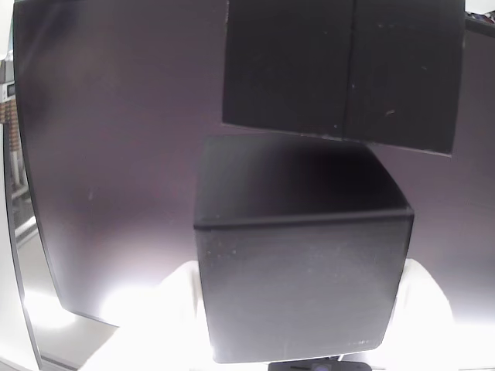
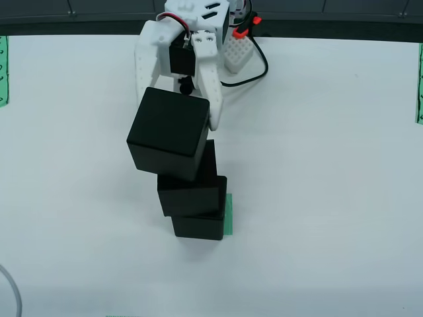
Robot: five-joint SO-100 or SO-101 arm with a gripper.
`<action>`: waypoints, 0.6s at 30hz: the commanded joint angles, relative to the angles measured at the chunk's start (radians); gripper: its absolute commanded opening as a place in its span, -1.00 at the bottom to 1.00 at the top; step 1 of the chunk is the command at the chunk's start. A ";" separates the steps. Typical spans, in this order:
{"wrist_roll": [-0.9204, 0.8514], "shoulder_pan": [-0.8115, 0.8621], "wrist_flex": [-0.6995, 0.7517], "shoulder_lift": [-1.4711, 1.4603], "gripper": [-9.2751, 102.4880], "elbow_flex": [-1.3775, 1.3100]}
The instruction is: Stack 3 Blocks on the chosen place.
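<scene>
In the view from above, my white gripper [image 2: 177, 109] is shut on a black block [image 2: 168, 132], which looks larger and higher than the others. Two more blocks stand stacked just below it in the picture, the upper one [image 2: 192, 191] slightly askew on the lower one [image 2: 198, 226]. The held block overlaps the stack's top left corner. A sliver of the green striped chosen place [image 2: 229, 214] shows at the stack's right side. In the view that rides on the gripper, the held block [image 1: 302, 263] sits between white fingers [image 1: 162, 325], with the stack [image 1: 340, 69] beyond it.
The white table [image 2: 330, 165] spreads wide on all sides of the stack. Green striped strips [image 2: 3, 69] [image 2: 419, 86] lie at its left and right edges. A cable [image 2: 254, 76] runs by the arm's base. A dark glossy surface [image 1: 116, 154] lies behind the blocks in the gripper's view.
</scene>
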 commanded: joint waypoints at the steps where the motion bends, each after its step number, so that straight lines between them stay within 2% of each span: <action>1: -0.008 0.012 -0.023 0.000 -0.40 0.000; 7: -0.017 0.012 -0.041 -0.002 -0.40 0.011; 18: -0.029 0.023 -0.071 -0.006 -0.26 0.029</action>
